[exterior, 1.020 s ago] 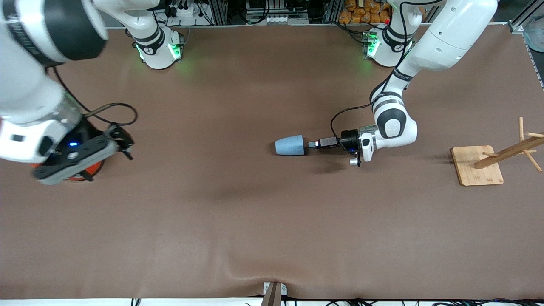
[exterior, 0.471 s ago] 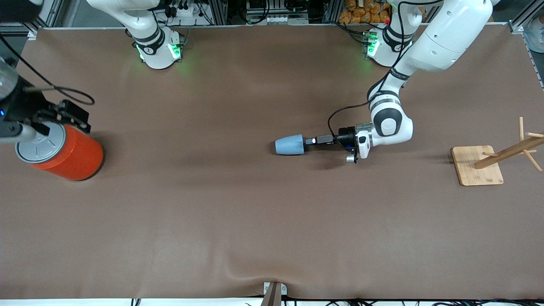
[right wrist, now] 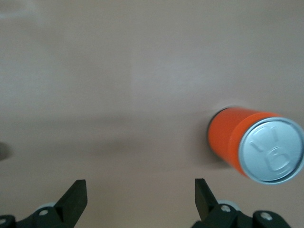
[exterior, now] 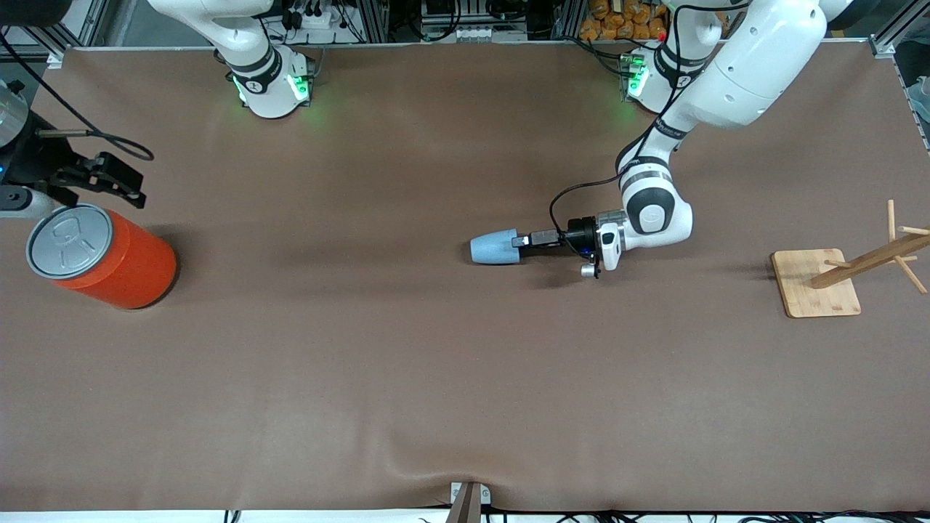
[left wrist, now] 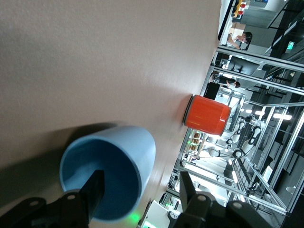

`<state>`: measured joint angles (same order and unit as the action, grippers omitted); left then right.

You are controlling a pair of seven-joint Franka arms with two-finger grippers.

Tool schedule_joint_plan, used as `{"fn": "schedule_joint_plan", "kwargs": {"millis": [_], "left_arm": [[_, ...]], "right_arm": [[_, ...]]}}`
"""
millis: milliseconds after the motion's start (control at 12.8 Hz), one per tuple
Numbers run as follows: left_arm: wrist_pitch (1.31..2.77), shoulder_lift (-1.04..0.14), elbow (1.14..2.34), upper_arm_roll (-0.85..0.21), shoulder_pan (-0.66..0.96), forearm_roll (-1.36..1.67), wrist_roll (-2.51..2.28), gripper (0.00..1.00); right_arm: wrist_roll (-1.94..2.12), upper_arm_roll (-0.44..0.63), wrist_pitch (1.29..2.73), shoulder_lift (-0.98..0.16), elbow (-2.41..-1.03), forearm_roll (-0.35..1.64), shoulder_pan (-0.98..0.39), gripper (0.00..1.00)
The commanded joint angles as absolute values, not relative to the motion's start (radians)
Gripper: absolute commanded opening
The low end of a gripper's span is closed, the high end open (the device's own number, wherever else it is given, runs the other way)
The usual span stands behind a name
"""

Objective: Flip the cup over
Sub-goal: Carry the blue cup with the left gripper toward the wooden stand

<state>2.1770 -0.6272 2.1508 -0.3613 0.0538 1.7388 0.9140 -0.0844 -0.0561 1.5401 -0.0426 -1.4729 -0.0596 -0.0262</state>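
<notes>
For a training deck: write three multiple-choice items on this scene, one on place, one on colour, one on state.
1. Where is the orange can?
A. At the right arm's end of the table
B. On the wooden stand
C. Inside the cup

2. What colour is the cup?
A. Red
B. Light blue
C. Green

3. How does the cup lie?
A. Upright
B. On its side
C. Rim down

Key: 1 A, it stands beside the open right gripper. 2 B, both views show blue. 3 B, the left gripper is open with one finger inside the mouth.
</notes>
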Motion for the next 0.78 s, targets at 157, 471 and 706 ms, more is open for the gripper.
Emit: {"fn": "schedule_joint_plan", "kwargs": {"millis": [157,471,706], "left_arm": [[2.191,-0.664,2.1,-0.364,0.1,1.824,0.945,0.51],[2.204,-0.706,2.074,-0.353,0.104,1.81,0.959,0.16],[2.207,-0.703,2.072,-0.354,0.101,1.813,0.968,0.0]], "right_arm": [[-0.078,-0.043,1.497,-0.028,-1.452,-0.045,-0.037,1.0],[-0.069,-0.025,1.549,0.014,-1.513,-0.035,-0.034,1.0],[-0.026,-0.014,1.543,0.034,-1.539,-0.021,-0.034,1.0]]}}
